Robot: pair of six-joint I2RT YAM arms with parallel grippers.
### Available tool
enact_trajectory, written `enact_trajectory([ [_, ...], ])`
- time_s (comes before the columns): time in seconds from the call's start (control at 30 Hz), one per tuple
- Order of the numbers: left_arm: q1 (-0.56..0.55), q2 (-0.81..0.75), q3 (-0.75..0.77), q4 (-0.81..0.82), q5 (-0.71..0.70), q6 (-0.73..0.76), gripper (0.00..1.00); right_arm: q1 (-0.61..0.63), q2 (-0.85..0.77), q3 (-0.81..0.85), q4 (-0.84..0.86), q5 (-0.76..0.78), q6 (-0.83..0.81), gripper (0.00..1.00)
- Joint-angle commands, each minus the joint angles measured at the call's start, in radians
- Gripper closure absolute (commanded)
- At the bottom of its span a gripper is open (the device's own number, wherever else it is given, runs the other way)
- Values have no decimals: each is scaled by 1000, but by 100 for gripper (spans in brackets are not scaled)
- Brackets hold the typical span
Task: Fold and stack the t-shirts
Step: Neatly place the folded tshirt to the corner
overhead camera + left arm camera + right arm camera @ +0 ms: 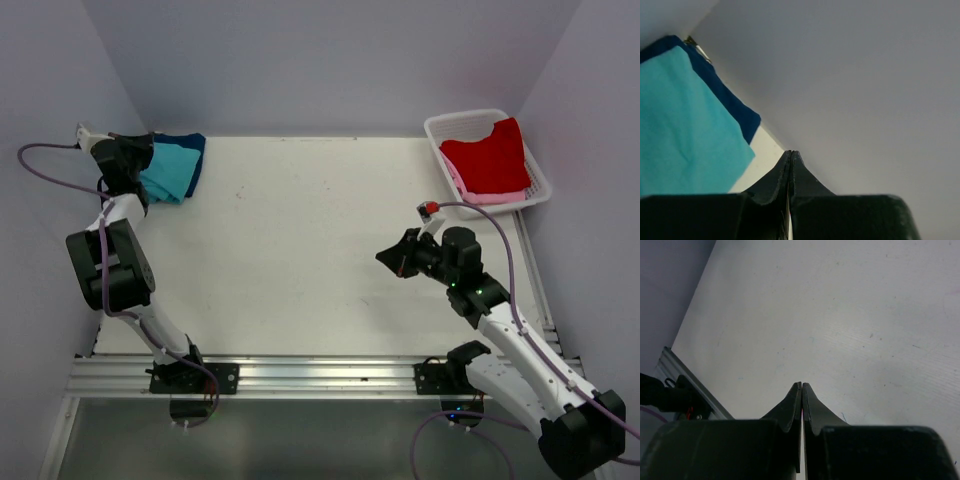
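Bolted to a metal rail (320,375) along the bottom edge of the overhead frame, two robot arms reach up over a white worktop (300,230) walled in pale grey

At the left of the frame, the left arm stretches straight up to the upper left corner. Its left hand (791,156) is clenched, the two black fingers pressed flat together with nothing between them. From overhead, the hand sits at the left edge of a folded turquoise t-shirt (168,172); whether it touches the cloth cannot be told. The turquoise t-shirt lies on top of a folded navy t-shirt (192,150), whose dark edge shows along the top and right of the stack. In the left wrist view, the turquoise cloth fills the left side, the navy edge runs diagonally beside it, and the closed fingertips point at the grey wall just past the stack

Right of centre, the right arm bends in from the lower right corner. Its right hand (382,260) points left above bare worktop, well apart from any shirt. It too is clenched on nothing, the fingers meeting in a thin line in the right wrist view

In the upper right corner stands a white plastic basket (540,180). Inside it, a folded red t-shirt (488,155) lies on a pink t-shirt (490,198), which peeks out along the left and lower edges
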Motion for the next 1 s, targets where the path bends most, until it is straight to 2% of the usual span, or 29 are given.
enact_trajectory([
  [0.0, -1, 116, 134, -111, -163, 88, 100, 3, -92, 8, -70, 32, 10, 100],
  [0.1, -2, 220, 203, -259, -227, 65, 100, 3, -152, 4, -119, 50, 2, 100],
  [0.23, -13, 308, 194, -334, -244, 30, 100, 3, -189, 22, -168, 61, -14, 100],
  [0.3, -24, 384, 237, -448, -221, 2, 100, 1, -195, 39, -185, 67, -21, 100],
  [0.4, -25, 437, 228, -501, -180, -41, 100, 1, -198, 62, -203, 69, -27, 100],
  [0.53, -27, 389, 127, -345, -114, -51, 100, 1, -193, 74, -209, 72, -31, 99],
  [0.67, -27, 278, 96, -184, -26, -48, 100, 1, -193, 80, -215, 90, -42, 85],
  [0.73, -33, 175, 93, -90, 9, -44, 100, 1, -184, 89, -217, 104, -48, 69],
  [0.77, -42, 140, 97, -72, 17, -38, 93, 3, -183, 103, -220, 124, -54, 45],
  [0.8, -48, 69, 122, -70, 23, -21, 81, 1, -176, 112, -231, 135, -59, 35],
  [0.83, -57, 35, 133, -68, 47, -12, 66, 1, -172, 123, -238, 150, -65, 19],
  [0.87, -80, 2, 149, -68, 61, -2, 39, 1, -166, 144, -245, 184, -74, 1],
  [0.93, -128, -97, 154, -71, 96, 24, 17, 3, -158, 168, -266, 218, -83, 1],
  [0.97, -149, -127, 142, -81, 107, 30, 0, 3, -156, 190, -275, 231, -87, 1],
])
